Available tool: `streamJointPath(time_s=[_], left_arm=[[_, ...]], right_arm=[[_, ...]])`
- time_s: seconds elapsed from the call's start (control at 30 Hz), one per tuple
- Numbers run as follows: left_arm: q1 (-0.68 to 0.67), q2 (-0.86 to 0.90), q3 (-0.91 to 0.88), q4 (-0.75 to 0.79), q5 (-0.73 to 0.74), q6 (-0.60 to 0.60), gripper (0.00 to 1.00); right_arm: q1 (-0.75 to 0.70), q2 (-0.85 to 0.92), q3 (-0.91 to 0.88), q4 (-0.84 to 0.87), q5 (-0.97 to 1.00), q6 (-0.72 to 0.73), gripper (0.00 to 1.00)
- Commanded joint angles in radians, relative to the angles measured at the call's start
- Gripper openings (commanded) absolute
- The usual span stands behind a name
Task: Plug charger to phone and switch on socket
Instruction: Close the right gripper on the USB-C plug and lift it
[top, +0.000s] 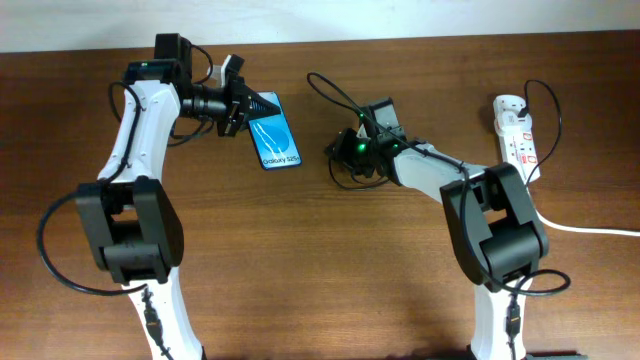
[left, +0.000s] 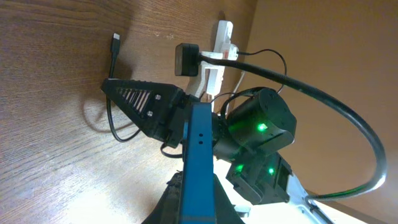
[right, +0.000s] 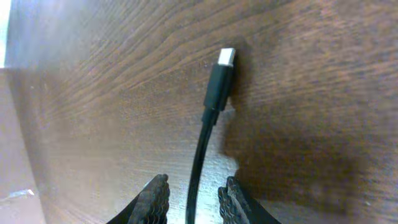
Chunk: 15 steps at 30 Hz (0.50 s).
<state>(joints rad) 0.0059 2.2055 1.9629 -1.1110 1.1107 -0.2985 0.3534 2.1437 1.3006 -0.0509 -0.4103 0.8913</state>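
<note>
Left gripper is clamping the phone by one end; right gripper is straddling the charger, fingers slightly apart; its plug tip is lying just beyond the fingertips; the socket is lying well behind them.

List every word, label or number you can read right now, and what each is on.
"Galaxy S25": white text on the blue screen of the phone.
Red markings on the socket: too small to read.
Plug tip of the charger: no text visible.
</note>
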Motion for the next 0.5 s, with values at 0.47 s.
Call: streamJointPath(time_s=[0.47], left_arm=[[-0.024, 0.005, 0.014, -0.002, 0.044, 0.001, 0.00]], right_arm=[[0.005, 0.071, 0.015, 0.071, 0.064, 0.035, 0.32]])
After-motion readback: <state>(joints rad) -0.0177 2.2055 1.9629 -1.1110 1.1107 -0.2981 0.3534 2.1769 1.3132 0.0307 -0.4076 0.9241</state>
